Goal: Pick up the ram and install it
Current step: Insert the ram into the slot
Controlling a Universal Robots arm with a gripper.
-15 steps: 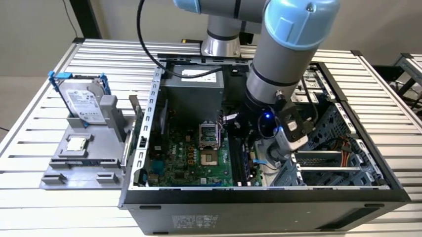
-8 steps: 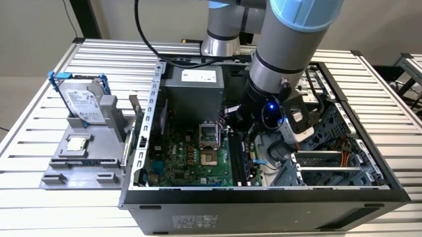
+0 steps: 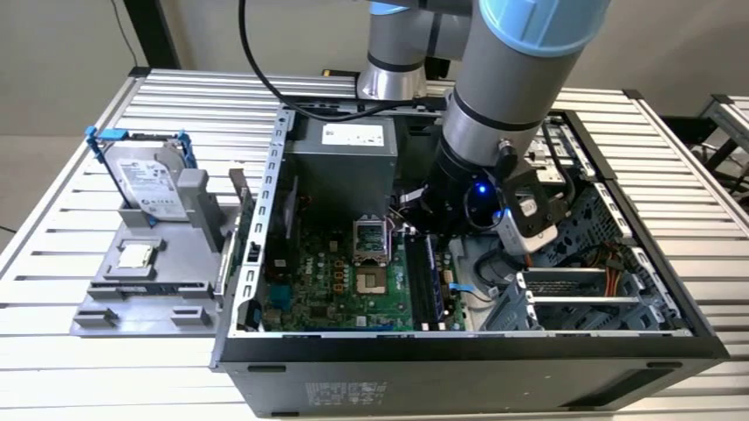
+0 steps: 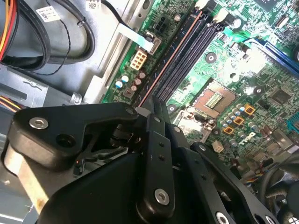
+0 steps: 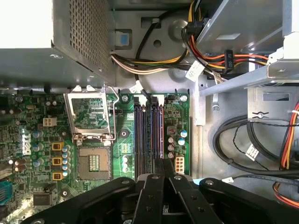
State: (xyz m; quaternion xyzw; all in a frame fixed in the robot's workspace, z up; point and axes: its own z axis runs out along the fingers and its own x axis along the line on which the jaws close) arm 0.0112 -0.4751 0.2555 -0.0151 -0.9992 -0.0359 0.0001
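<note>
Inside the open computer case [image 3: 492, 346], the gripper [image 5: 163, 163] sits low over the memory slots [image 5: 148, 140]. Beyond its fingertips the power supply [image 5: 79, 32] and a tangle of cables [image 5: 154, 65] close the way; to one side stands the raised socket frame [image 5: 90, 116], to the other the drive cage [image 5: 275, 88]. Above is open.

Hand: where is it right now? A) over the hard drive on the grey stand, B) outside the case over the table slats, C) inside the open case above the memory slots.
C: the hand sits inside the case, directly over the long memory slots on the green motherboard.
</note>
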